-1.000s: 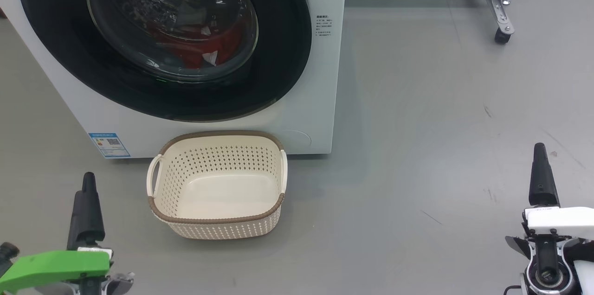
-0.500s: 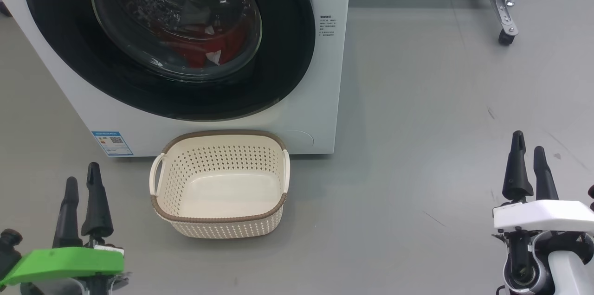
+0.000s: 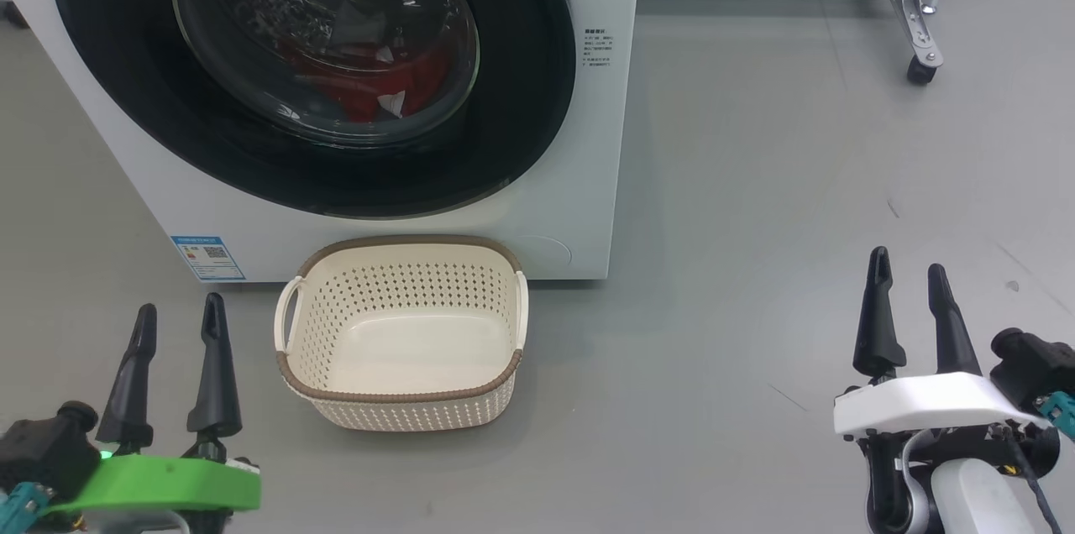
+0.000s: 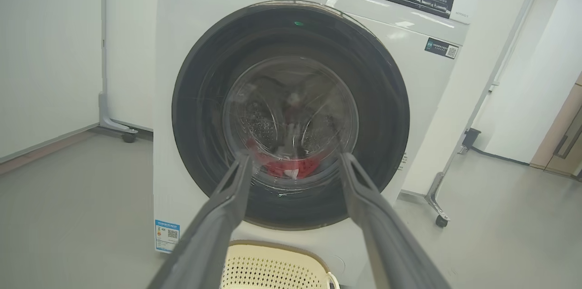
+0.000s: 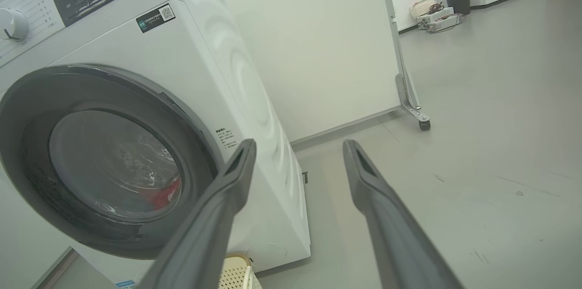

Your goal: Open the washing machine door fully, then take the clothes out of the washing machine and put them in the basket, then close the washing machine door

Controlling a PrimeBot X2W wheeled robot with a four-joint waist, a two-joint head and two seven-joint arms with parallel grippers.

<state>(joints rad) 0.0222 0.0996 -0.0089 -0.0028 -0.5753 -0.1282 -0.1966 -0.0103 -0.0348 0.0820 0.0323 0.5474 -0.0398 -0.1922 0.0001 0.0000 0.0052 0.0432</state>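
The washing machine door (image 3: 302,72) was closed flat against the front of the washing machine (image 3: 579,181), and through its round glass the clothes (image 3: 369,89) could be seen as a red heap with a small white tag, lying low in the drum. The basket (image 3: 395,242) stood upright on the grey floor (image 3: 756,181), just in front of the machine and below the door, its far rim very near the white front panel. A small blue label (image 3: 207,257) sat at the machine's lower left corner. The left fingers (image 3: 215,383) were spread apart and grasped nothing, just beside the basket on its left. The right fingers (image 3: 876,332) were also released and grasped nothing, well apart from the basket on the right. In the left wrist view the fingers pointed towards the machine, in the right one past its right side.
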